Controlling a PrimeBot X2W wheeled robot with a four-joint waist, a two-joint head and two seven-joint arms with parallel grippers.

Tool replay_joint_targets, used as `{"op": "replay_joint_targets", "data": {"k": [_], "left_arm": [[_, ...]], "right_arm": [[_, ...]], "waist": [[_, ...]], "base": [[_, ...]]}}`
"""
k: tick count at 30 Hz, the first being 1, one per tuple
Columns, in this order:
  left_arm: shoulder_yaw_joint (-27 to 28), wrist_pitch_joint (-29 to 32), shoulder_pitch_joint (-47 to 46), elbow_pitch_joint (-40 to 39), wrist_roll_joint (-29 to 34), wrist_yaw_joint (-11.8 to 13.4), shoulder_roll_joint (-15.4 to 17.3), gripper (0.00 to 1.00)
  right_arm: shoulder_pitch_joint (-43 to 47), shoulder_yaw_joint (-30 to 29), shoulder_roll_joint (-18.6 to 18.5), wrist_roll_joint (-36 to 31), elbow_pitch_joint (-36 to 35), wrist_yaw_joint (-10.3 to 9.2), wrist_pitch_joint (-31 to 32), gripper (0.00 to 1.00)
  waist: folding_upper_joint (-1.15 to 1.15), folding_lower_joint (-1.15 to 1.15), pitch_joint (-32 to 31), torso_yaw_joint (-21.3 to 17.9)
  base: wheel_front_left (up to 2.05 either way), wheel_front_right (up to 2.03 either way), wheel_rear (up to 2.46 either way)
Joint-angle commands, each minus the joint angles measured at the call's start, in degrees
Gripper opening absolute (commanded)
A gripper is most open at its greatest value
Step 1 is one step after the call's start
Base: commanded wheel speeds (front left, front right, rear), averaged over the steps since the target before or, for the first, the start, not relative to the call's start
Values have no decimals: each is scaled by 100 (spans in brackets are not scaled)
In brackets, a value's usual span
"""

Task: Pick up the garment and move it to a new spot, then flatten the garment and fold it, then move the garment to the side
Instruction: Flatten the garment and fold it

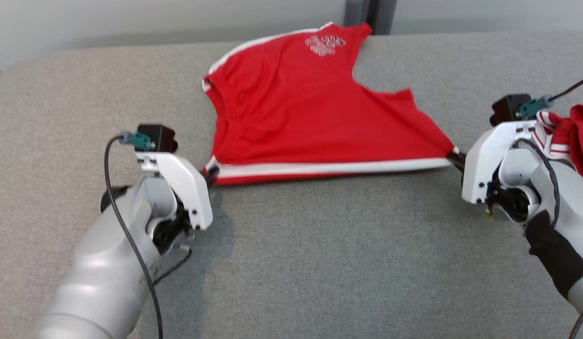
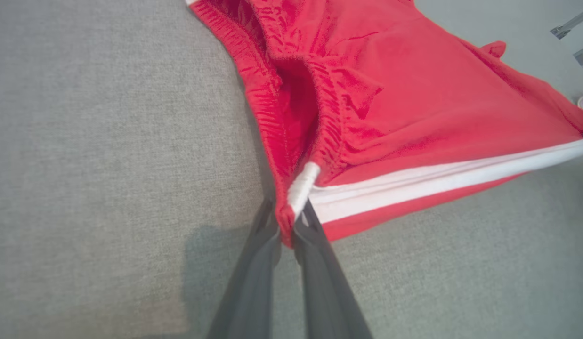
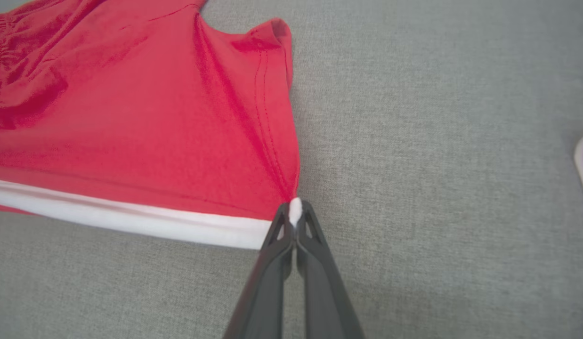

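Toward the far edge of the grey fabric-covered table (image 1: pixel 319 263) lies our red cloth garment with white trim (image 1: pixel 296 117), its near white-striped hem stretched taut between our arms. Our left end effector (image 2: pixel 287 230) pinches the hem's left corner; our right end effector (image 3: pixel 295 214) is pressed together on its right corner.

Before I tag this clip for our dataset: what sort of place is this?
Likely a cloth-folding test bench: a wide grey fabric-covered surface, one red white-striped garment stretched over it, another red-and-white garment at the right.
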Motion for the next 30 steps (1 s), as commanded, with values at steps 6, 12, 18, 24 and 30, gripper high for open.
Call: {"op": "replay_joint_targets", "data": {"k": [6,12,18,24,30], "left_arm": [[-406,470,780,-755,-286,4,467,0],[-657,854,1511,-1738,-713,4,916,0],[-742,1112,2118,-2604,-1065,5,1321,0],[-709,1284,2729,-3409,-1362,131,1632,0],[-731,1382,3286,-4341,-1552,285,1903,0]], "right_arm": [[443,193,-394,355,-179,-17,623,0],[846,338,-658,763,-439,-17,1464,0],[1195,369,-969,1042,-789,-17,2044,0],[1536,334,-1267,1200,-1266,-17,2442,0],[1935,255,-1660,1295,-1972,-16,2921,0]], "waist": [[0,0,-512,81],[0,0,-867,80],[0,0,-1105,93],[0,0,-1241,98],[0,0,-1263,86]], "base": [[0,0,0],[0,0,0],[0,0,0],[0,0,0],[0,0,0]]}}
